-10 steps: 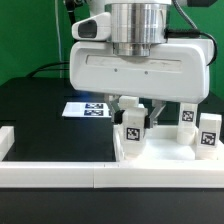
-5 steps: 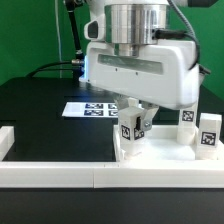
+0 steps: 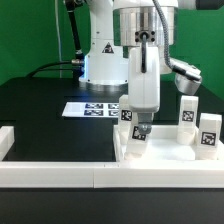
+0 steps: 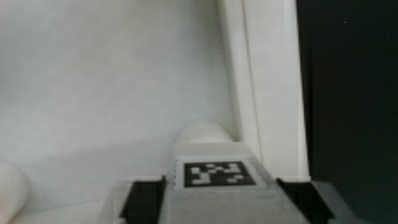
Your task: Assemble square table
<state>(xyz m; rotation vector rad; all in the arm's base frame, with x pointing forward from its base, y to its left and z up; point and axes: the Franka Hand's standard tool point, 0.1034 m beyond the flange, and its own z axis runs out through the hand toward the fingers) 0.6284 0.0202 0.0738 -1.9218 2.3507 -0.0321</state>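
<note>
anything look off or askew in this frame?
The held leg looks askew. The gripper is closed on a tagged leg standing at a tilt on the square table top; three other legs stand upright nearby. No damage visible.

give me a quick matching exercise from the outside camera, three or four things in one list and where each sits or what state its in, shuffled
Things:
1. claw
2. marker board
3. two upright legs
4. tabletop

Places or states:
A. flat on the black table, behind the tabletop
B. closed on a tagged leg, at the tabletop's near corner
C. standing at the exterior view's right
D. white tray against the front rail

Pairs: 1-B, 2-A, 3-C, 4-D
</note>
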